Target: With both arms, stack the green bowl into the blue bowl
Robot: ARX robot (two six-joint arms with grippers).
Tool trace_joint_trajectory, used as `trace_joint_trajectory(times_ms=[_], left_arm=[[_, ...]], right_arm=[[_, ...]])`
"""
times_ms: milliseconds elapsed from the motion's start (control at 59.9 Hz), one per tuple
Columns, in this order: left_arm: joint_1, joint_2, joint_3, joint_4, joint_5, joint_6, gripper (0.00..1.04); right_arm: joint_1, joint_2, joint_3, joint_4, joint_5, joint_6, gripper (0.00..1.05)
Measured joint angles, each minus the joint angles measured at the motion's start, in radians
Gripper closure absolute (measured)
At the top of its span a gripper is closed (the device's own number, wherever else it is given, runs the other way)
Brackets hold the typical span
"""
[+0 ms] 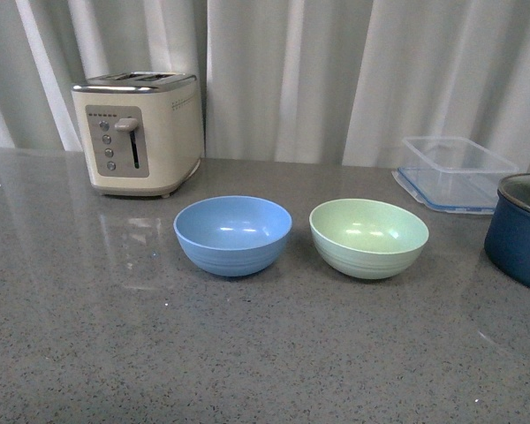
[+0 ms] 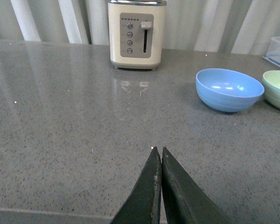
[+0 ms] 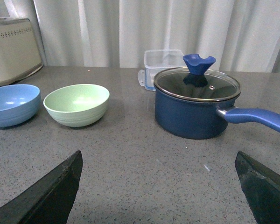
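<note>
Green bowl (image 1: 368, 238) sits upright beside blue bowl (image 1: 232, 235), on its right, not touching. Left gripper (image 2: 158, 156) is pinched closed and empty, right gripper (image 3: 158, 163) spread wide. Risks: the smooth rim slips from the grip (or the right arm clips the navy pot (image 3: 196, 112) nearby).

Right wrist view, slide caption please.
Open right gripper faces green bowl, blue bowl and lidded navy pot on grey counter.

Front cam: raised, faces curtain (image 1: 283, 79). Wrist cams: low over counter (image 1: 115, 336); all share blue bowl (image 1: 232, 235), green bowl (image 1: 368, 238).
</note>
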Motion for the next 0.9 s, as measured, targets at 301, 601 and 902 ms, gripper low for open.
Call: trace_joint_trajectory(times_ms=[301,601,902], left_arm=[[0.0,-0.045,0.0,-0.016,0.0,0.0,0.86],[0.0,-0.046,0.0,-0.016,0.0,0.0,0.31],[0.0,-0.046,0.0,-0.016,0.0,0.002,0.07]], right_arm=[[0.0,0.0,0.0,0.0,0.0,0.0,0.1],[0.074,0.259,0.174,-0.117,-0.035,0.006,0.1],[0.237,1.023,0.673,-0.06,-0.15,0.314,0.1]])
